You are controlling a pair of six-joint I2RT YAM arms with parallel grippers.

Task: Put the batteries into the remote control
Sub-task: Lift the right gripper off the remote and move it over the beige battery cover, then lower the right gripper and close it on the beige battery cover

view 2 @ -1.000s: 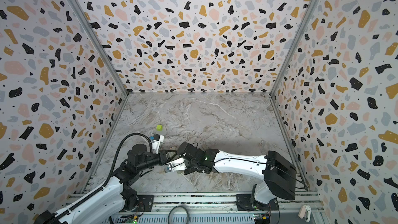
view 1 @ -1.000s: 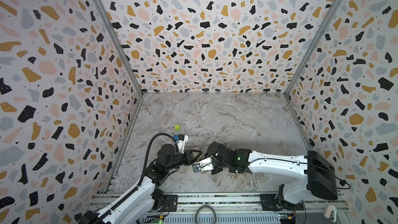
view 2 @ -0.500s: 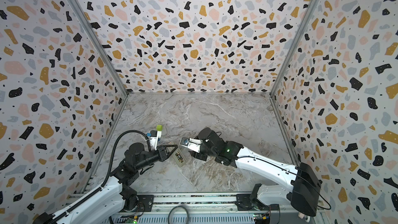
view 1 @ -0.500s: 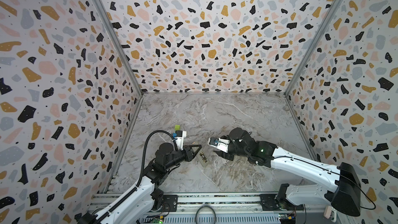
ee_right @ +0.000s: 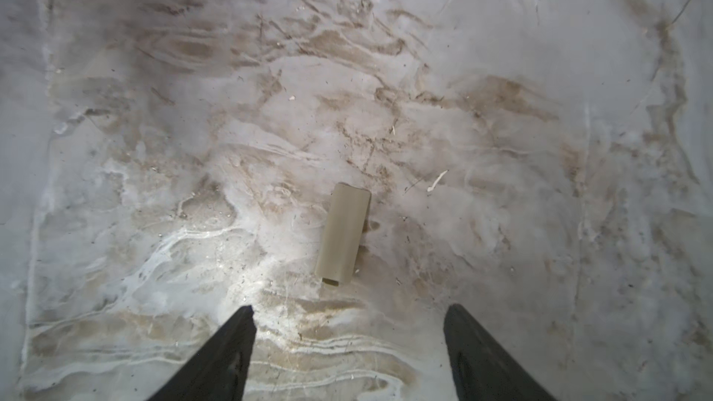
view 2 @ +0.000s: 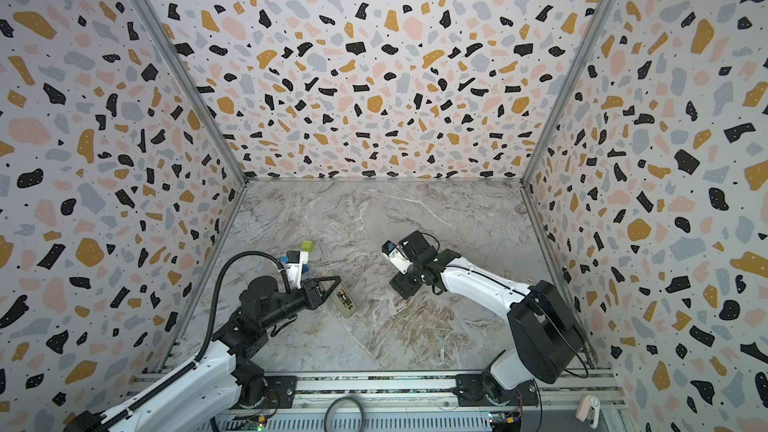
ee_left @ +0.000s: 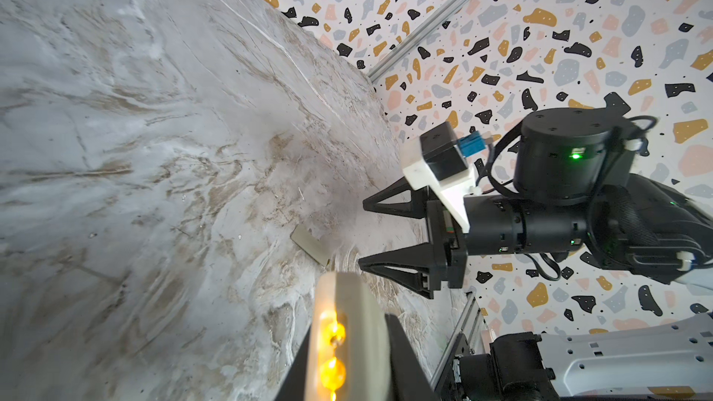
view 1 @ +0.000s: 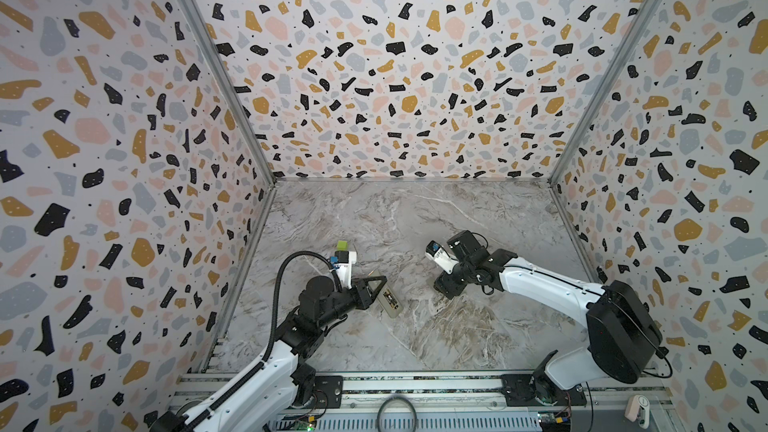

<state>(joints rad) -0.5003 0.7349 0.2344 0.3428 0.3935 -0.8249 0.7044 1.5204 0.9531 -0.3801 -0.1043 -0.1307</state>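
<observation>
Left claw was clamped on remote end, batteries showing in its bay. Right claw stood apart near cover lying on counter.

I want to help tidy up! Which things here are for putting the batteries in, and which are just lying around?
For the job:
- remote control, gripped by the left arm
- batteries, sitting in it
- beige battery cover, lying on the table

Just lying about:
- green cube

green cube: on marble tabletop, near left wall | walls: terrazzo-patterned
</observation>
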